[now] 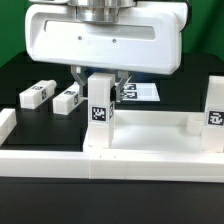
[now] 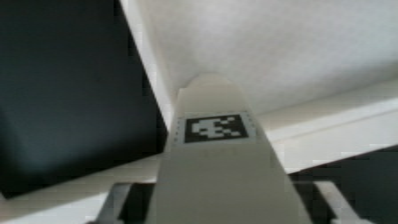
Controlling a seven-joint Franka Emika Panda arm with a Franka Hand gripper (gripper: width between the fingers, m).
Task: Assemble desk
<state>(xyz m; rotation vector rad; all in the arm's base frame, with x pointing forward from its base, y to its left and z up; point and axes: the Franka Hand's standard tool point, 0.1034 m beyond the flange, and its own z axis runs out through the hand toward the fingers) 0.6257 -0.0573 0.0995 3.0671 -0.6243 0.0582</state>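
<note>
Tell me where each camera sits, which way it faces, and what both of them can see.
Exterior view: off the arm, low beside the table, looking across the tabletop at the gripper; of the robot, only the gripper's white body and fingers show.
Wrist view: on the wrist, looking down the length of the held leg block toward the tabletop; finger edges show on either side of the block.
Shared: the tagged leg block, the fingers and the tabletop.

A robotics lab: a matte black counter crossed by a long white border rail, with black-white square tags on small white plastic blocks.
</note>
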